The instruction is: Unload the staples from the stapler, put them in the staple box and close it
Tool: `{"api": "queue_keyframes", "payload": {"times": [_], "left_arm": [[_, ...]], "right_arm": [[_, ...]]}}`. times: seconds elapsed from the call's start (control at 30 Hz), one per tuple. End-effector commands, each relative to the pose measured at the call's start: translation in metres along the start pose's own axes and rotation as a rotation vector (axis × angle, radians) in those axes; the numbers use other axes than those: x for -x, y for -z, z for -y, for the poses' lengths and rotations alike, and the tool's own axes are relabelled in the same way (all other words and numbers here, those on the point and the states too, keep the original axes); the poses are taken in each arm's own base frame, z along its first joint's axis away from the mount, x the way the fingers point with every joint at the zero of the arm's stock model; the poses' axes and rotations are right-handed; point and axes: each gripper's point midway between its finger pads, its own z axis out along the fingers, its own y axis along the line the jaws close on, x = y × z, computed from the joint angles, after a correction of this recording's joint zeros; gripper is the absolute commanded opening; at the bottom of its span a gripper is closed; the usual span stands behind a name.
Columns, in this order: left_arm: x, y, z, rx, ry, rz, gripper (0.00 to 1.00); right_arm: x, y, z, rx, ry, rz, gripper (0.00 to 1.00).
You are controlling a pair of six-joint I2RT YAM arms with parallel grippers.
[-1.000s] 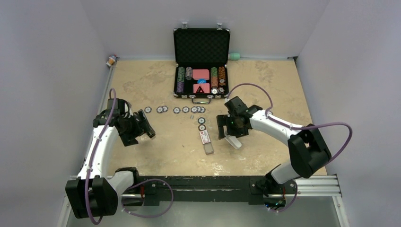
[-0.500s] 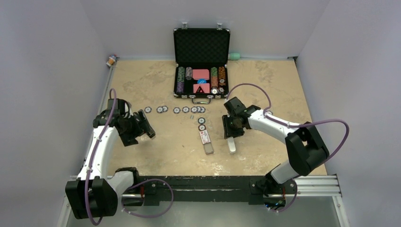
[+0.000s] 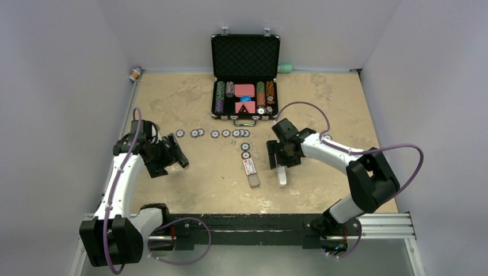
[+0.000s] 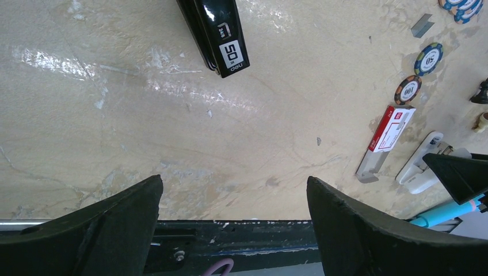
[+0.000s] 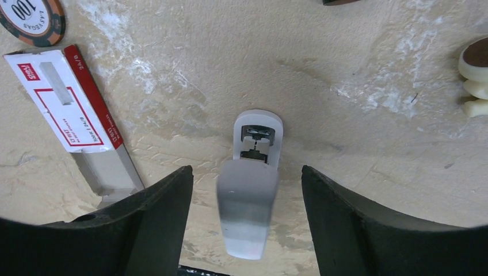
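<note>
Just ahead of the left gripper point(image 4: 233, 184), jaws wide and empty, the stapler point(image 4: 213, 34) lies on the table point(image 4: 259, 144), long axis pointing away; the right gripper point(image 5: 246, 172), wide over a white block point(image 5: 248, 210), is farther.

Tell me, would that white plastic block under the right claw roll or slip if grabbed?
Rolling seems unlikely: the white block lies flat on the table and looks long and flattish. Its smooth, rounded shell may slip between the right claw's open fingers. It appears to be two stacked pieces with small metal parts showing, so squeezing might make it flex.
</note>
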Motion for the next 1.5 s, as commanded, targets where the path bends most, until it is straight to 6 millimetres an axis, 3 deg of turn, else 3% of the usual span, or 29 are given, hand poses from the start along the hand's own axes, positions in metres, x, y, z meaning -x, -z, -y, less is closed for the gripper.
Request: {"api": "queue_keyframes", "payload": {"times": [0.0,0.43,0.67,0.77,0.9,0.93,1.13,1.27,1.47], "left_arm": [[0.006,0.001,0.001,-0.002,-0.030,0.032,0.98],[0.005,0.001,0.000,0.003,-0.030,0.029,0.98],[0.006,0.001,0.000,0.003,-0.032,0.032,0.98],[0.006,0.001,0.000,0.003,-0.032,0.033,0.98],[0.005,0.001,0.001,0.002,-0.035,0.032,0.98],[0.005,0.001,0.001,0.003,-0.036,0.031,0.98],[0.005,0.001,0.002,-0.002,-0.039,0.035,0.98],[0.005,0.001,0.002,-0.003,-0.039,0.038,0.98],[0.005,0.002,0.003,-0.006,-0.040,0.043,0.98]], "right_arm": [[0.009,0.003,0.004,-0.039,-0.010,0.034,0.73],[-0.023,-0.007,0.003,-0.099,0.030,-0.062,0.61],[-0.025,-0.008,0.003,-0.100,0.037,-0.069,0.39],[-0.024,-0.006,0.002,-0.100,0.038,-0.063,0.21],[-0.008,0.007,-0.002,-0.093,0.030,-0.002,0.01],[-0.003,0.011,-0.005,-0.083,0.029,0.014,0.00],[0.038,0.045,-0.033,0.011,0.043,0.121,0.00],[0.068,0.070,-0.065,0.143,0.116,0.191,0.00],[0.093,0.095,-0.109,0.334,0.206,0.228,0.00]]}}
